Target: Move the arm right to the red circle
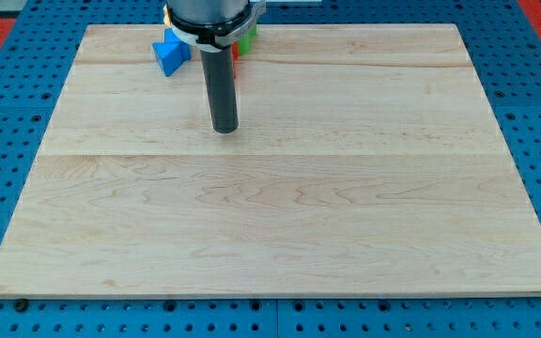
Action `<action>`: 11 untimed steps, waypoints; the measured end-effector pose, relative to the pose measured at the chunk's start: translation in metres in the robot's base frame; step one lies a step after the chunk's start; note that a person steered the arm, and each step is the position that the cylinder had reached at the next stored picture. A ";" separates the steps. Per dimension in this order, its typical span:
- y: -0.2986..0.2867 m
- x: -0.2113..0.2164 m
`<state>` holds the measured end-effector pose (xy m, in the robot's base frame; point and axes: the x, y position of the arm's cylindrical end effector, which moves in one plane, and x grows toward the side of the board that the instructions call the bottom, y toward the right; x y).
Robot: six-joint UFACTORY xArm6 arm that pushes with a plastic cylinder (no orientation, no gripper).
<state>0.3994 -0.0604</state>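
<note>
My tip (224, 129) rests on the wooden board (280, 216), left of centre in the upper part of the view. A blue block (170, 53) of irregular shape lies up and to the left of the tip, near the board's top edge. A green block (246, 40) and a sliver of a red block (235, 53) show just right of the rod, mostly hidden behind the arm. The red block's shape cannot be made out. The tip touches no block.
The board lies on a blue perforated table (7, 141). The arm's body (212, 14) covers the blocks at the top of the view.
</note>
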 end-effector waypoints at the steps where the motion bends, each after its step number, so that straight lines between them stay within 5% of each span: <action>1: 0.001 0.000; 2: -0.030 -0.009; 4: -0.130 -0.105; 5: -0.140 -0.101; 7: 0.051 -0.007; 8: 0.148 0.003; 10: 0.262 -0.092; 11: 0.267 -0.096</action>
